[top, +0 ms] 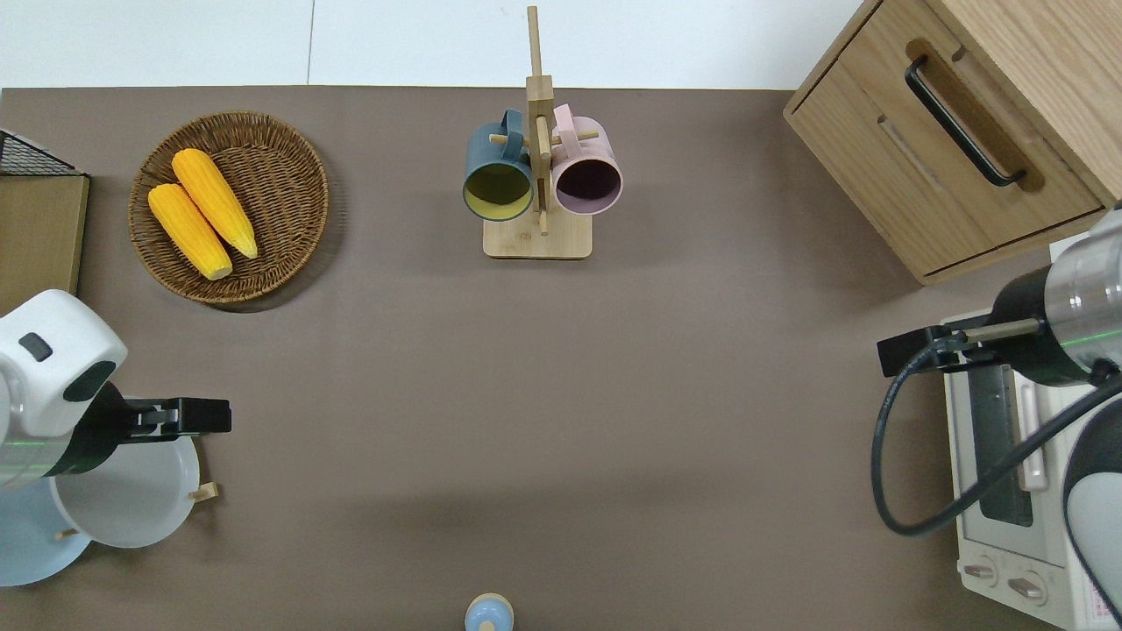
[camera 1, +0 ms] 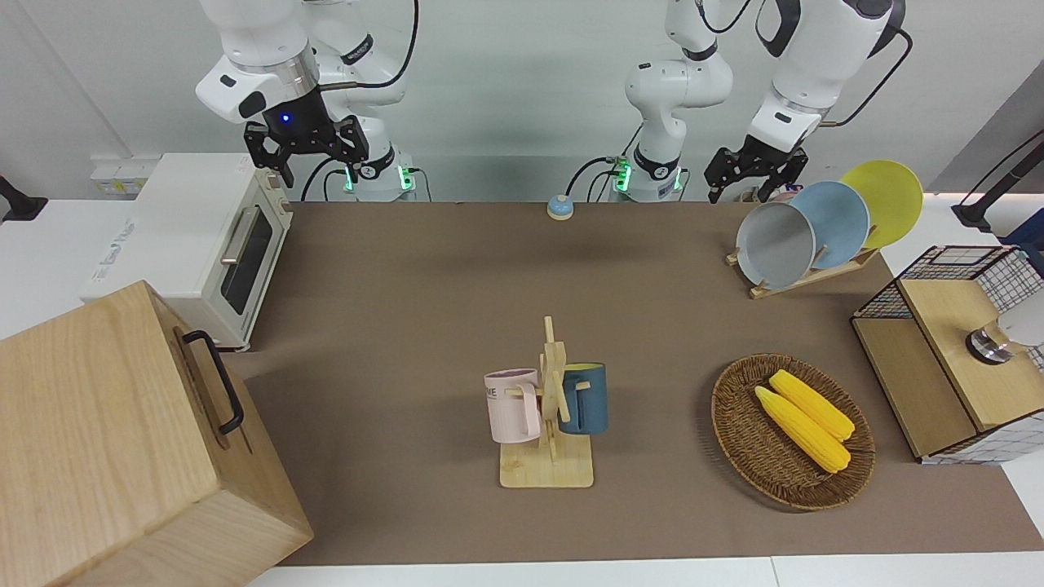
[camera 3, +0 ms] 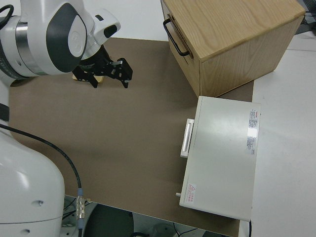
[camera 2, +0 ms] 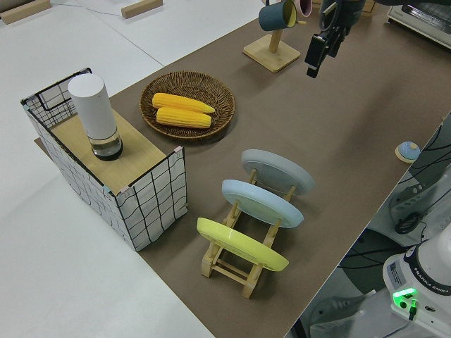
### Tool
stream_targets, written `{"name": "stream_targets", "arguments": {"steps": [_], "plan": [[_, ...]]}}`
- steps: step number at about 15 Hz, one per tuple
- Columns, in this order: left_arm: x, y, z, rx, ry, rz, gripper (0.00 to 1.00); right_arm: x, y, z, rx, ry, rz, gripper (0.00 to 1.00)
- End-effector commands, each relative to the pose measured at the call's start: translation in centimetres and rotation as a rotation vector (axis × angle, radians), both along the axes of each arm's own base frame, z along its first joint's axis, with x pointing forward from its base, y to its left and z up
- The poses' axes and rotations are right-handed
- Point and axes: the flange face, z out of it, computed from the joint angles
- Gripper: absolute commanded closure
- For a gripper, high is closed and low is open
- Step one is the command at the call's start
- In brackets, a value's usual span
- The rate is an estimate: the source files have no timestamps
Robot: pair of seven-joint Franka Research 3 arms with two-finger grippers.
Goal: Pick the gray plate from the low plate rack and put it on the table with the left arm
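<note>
Gray plate (camera 1: 775, 244) sits tilted in the low plate rack (camera 1: 803, 277), in the slot farthest from the robots, with the light-blue plate (camera 1: 836, 222) next and the yellow plate (camera 1: 885, 200) nearest them. Rack stands on the brown table (camera 1: 424, 293) at the left arm's end, near the robots' edge. Left gripper (camera 1: 754, 173) is up in the air; in the overhead view it hangs over the plate's edge farthest from the robots (top: 180, 417), not touching it, and the plate (top: 131, 499) shows just under the wrist. Its fingers look spread apart and hold nothing. Right gripper (camera 1: 303, 147) is parked, fingers spread too, empty. Wicker basket (camera 1: 738, 424) with two corn cobs (camera 1: 807, 420) lies farther from the robots than the rack, well apart from it. Mug stand (camera 1: 548, 424) with a pink and a blue mug is mid-table.
</note>
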Motion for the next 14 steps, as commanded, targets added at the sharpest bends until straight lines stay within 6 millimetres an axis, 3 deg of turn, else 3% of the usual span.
{"name": "stream_targets", "arguments": {"steps": [1, 10, 14], "plan": [[-0.37, 0.20, -0.25, -0.003, -0.003, -0.013, 0.01, -0.23, -0.11, 0.29, 0.009, 0.007, -0.003, 0.013], [-0.51, -0.02, -0.34, -0.004, 0.006, -0.049, 0.01, -0.23, -0.11, 0.29, 0.009, 0.007, -0.003, 0.011], [-0.43, 0.77, -0.32, -0.004, 0.004, -0.032, 0.01, -0.23, -0.11, 0.29, 0.009, 0.007, -0.003, 0.011]]}}
